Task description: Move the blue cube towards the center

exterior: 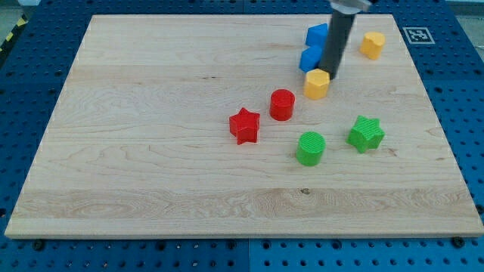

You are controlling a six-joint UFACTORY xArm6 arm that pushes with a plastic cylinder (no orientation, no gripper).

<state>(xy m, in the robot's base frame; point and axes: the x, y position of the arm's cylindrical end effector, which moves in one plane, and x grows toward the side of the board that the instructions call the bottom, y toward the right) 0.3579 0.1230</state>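
Near edge: you have nothing along the table's bottom edge, only bare wood.
Green cylinder: it sits right of the middle, closest to the bottom edge of all the blocks.
Green star: you'll find it just beside the cylinder, toward the right edge.
Red star: this one marks roughly the board's centre for you.
Red cylinder: it stands near the red star, a little toward the top right.
Yellow block: it lies between the red cylinder and the blue pieces, right under the rod.
My tip: it rests at the yellow block's upper right edge, just below and right of the blue cube; whether it touches either, you can't tell.
Fingers: there are none to report, the arm ends in a plain rod.
Blue cube: your target is in the top right area, well apart from the centre.
Second blue block: it is just behind the cube, near the top edge, shape unclear.
Yellow piece: near the top right corner.
Progress: judge it early; the cube has most of its way to travel, and the yellow block and red cylinder lie below that line.
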